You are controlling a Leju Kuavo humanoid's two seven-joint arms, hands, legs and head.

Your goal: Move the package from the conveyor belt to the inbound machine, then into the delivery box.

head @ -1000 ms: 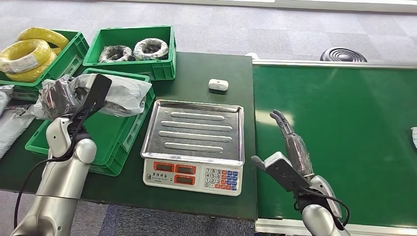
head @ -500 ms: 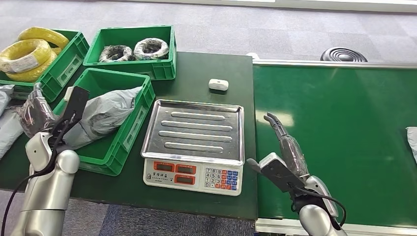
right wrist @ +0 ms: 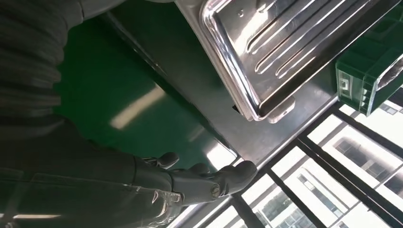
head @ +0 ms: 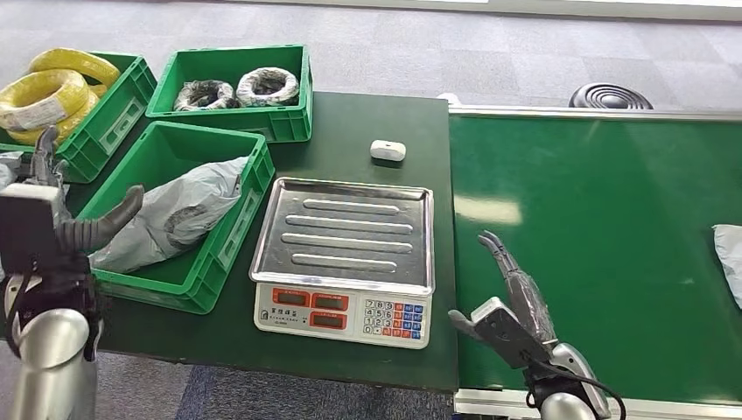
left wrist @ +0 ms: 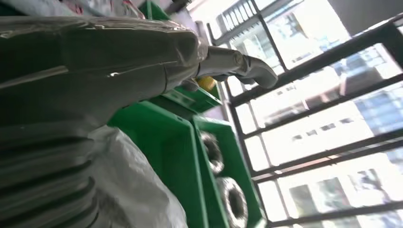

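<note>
Partly cut off, a package point(head: 729, 262) lies at the conveyor belt point(head: 604, 254) edge.

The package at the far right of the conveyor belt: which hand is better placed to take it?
The right hand: it is open above the belt, same side as the package. The left hand is beside the green box.

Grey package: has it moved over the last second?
Yes. The grey package was held up in the left hand above the green bin; now it lies inside the bin, and the hand has pulled back clear of the bin, empty.
</note>
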